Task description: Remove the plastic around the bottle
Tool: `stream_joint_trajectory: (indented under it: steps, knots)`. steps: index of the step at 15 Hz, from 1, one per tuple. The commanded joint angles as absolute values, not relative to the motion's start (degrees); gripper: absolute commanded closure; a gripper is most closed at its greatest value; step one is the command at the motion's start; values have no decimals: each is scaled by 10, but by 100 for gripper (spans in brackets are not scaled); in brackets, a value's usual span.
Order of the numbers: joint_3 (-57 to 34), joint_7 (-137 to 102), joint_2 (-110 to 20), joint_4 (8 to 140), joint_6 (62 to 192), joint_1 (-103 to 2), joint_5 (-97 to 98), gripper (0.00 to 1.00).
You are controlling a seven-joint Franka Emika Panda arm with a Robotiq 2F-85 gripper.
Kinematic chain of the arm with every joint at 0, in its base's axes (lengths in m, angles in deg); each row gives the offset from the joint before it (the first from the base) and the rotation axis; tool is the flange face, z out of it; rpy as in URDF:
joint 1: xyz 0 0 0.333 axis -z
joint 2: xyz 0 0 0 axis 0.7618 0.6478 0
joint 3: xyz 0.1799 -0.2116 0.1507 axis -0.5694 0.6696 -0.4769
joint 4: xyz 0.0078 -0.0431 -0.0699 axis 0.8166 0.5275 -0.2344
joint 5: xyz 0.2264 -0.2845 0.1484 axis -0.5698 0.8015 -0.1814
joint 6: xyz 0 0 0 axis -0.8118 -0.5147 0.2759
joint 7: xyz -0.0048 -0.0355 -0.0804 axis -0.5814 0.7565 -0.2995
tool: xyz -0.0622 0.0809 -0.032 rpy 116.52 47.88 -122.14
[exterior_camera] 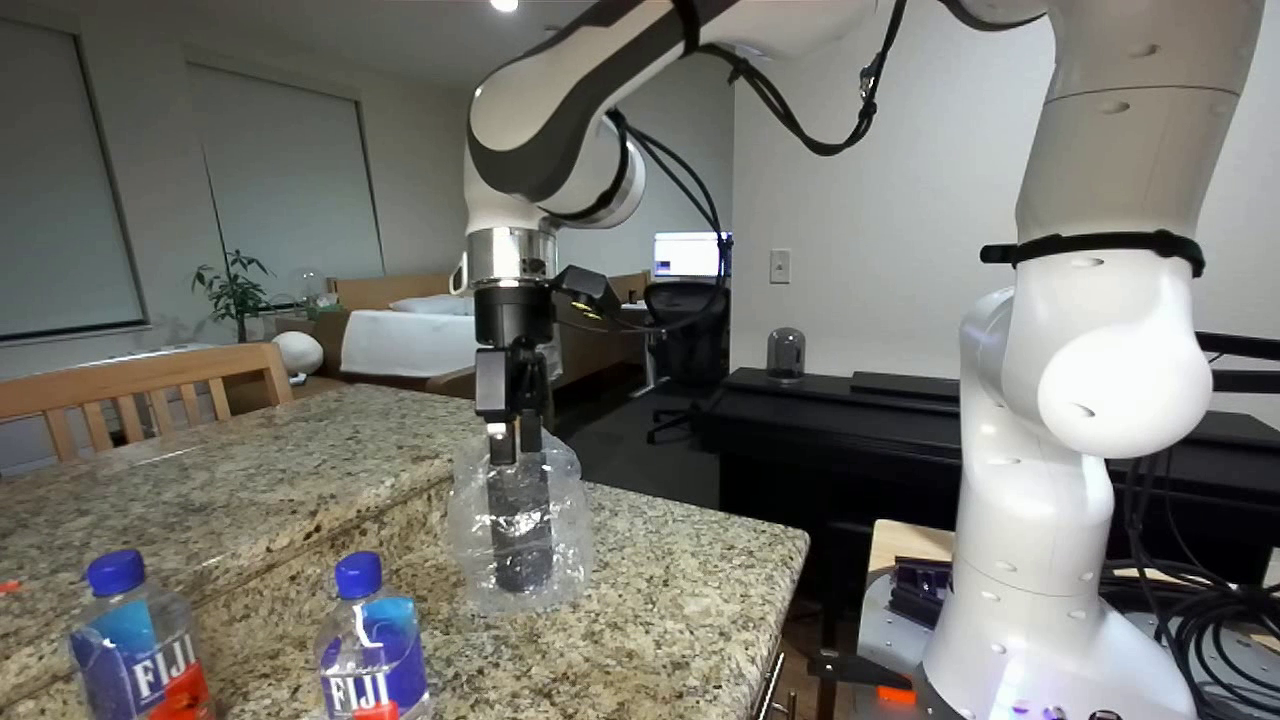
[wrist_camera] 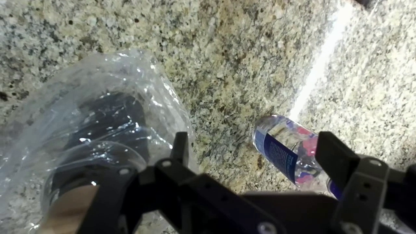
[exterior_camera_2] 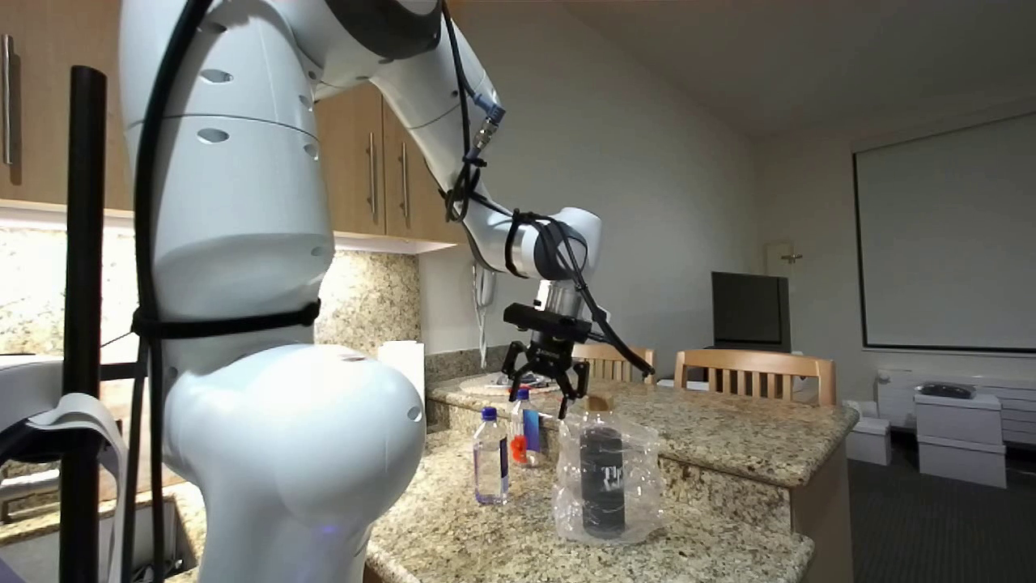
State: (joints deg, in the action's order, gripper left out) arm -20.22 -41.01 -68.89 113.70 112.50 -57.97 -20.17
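The slim dark bottle (exterior_camera: 522, 545) stands upright on the granite counter inside the clear crinkled plastic (exterior_camera: 574, 535). In an exterior view the bottle (exterior_camera_2: 603, 494) shows its tan top (exterior_camera_2: 599, 402) at the mouth of the plastic (exterior_camera_2: 646, 478). The wrist view shows the bottle (wrist_camera: 112, 120), its tan top and the plastic (wrist_camera: 130, 70) at the left. My gripper (exterior_camera_2: 538, 406) is open and empty, beside the bottle's top. In the wrist view one finger of the gripper (wrist_camera: 253, 139) overlaps the plastic's edge; I cannot tell whether they touch.
Two clear blue-capped water bottles (exterior_camera_2: 490, 461) (exterior_camera_2: 526, 433) stand near the plastic; one water bottle (wrist_camera: 282, 149) shows between the fingers in the wrist view. A raised granite ledge (exterior_camera: 300, 470) runs behind the bottle. The counter's edge (exterior_camera: 790, 600) is near the robot's base.
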Motion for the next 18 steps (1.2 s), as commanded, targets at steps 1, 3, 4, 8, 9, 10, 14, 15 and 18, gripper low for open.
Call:
stream_joint_trajectory:
  steps: [1,3,4,8,9,10,14,15,18]
  knots:
    - [-211,-425,-699,1151,1157,-584,-187,0]
    - [-215,-426,-703,1153,1175,-586,-177,0]
    - [-218,-425,-704,1153,1186,-587,-167,0]
    - [-222,-422,-706,1151,1213,-591,-142,0]
    - [-223,-418,-706,1150,1217,-590,-134,0]
    - [-223,-416,-707,1150,1218,-590,-127,0]
    - [-225,-406,-714,1152,1217,-589,-91,0]
    - [-224,-407,-714,1153,1213,-590,-89,0]
    - [-222,-413,-710,1154,1202,-591,-98,0]
